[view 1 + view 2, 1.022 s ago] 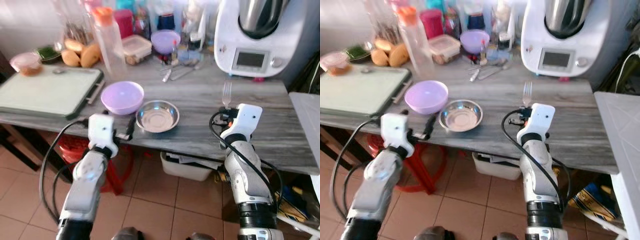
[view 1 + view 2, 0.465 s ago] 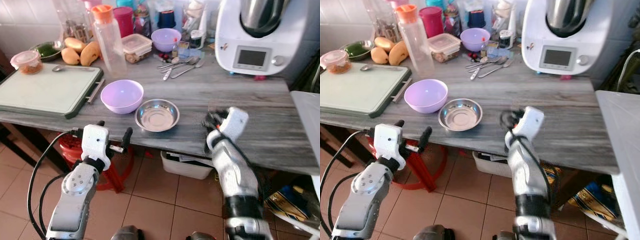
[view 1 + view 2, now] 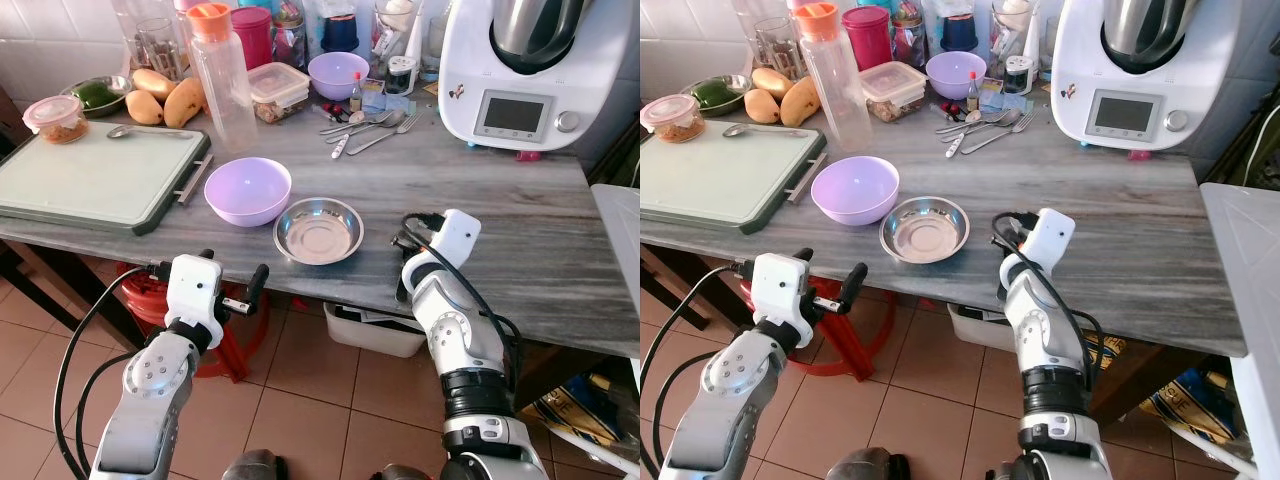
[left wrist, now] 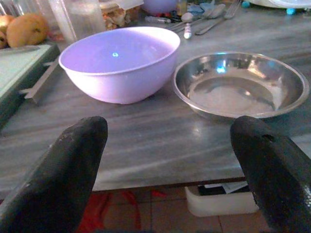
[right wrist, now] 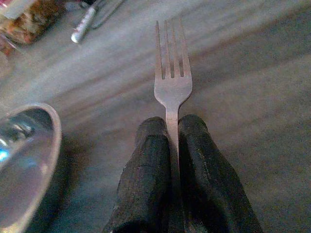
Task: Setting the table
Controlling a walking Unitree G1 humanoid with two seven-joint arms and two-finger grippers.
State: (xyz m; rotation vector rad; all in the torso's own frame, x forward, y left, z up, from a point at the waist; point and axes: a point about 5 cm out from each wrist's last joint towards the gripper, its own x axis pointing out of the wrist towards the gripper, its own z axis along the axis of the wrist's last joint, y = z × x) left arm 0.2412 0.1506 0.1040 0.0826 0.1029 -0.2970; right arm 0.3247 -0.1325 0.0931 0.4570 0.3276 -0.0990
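Since a second ago the right gripper (image 5: pixel 174 145) has swung down from holding the fork (image 5: pixel 172 73) upright over the counter to carrying it low and flat, just right of the steel bowl (image 3: pixel 317 230). Its fingers are clamped on the fork's handle, tines pointing away over the grey tabletop (image 3: pixel 520 230). That suggests the fork is about to be laid beside the steel bowl, a place-setting step not yet finished.

Meanwhile the left gripper (image 3: pixel 228 293) hovers at the table edge, in front of the steel bowl, fingers spread wide and holding nothing.

The steel bowl is empty. So is the lilac bowl (image 3: pixel 247 190), touching or nearly touching it on the left. Behind the steel bowl, a clear lidded tub (image 3: pixel 278 90) holds some brownish food, a smaller purple bowl (image 3: pixel 337 73) sits farther back, and loose cutlery (image 3: pixel 365 127) lies nearby.
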